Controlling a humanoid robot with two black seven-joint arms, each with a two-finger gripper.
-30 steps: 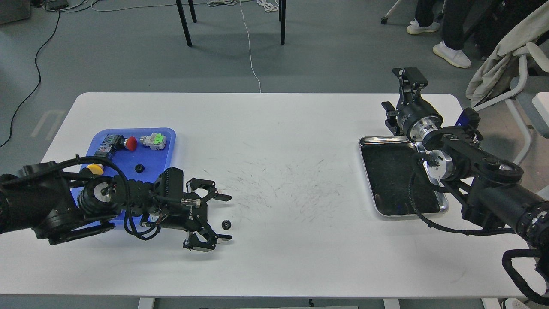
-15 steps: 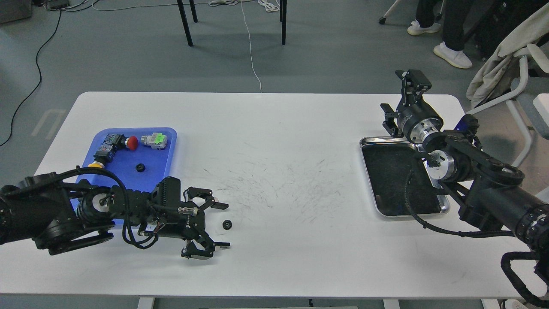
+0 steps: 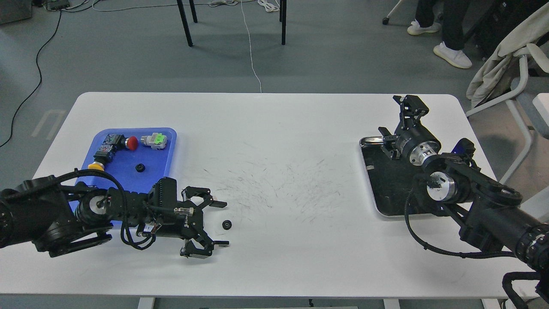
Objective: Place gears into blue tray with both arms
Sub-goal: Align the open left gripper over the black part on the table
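The left gripper [image 3: 221, 224] lies low on the white surface [image 3: 274, 128], jaws spread around a loose gear [image 3: 226, 223]; another gear [image 3: 139, 168] rests in the blue tray [image 3: 170, 141]. An off-centre closure could flick the tiny wheel away.

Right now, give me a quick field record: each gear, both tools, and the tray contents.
gear 1: inside the blue tray
gear 2: on the white table, between the left tool's open fingers, not gripped
left tool: open, low over the table
right tool: open, empty, at the steel tray's far edge
also in blue tray: push-buttons with red, green, yellow caps
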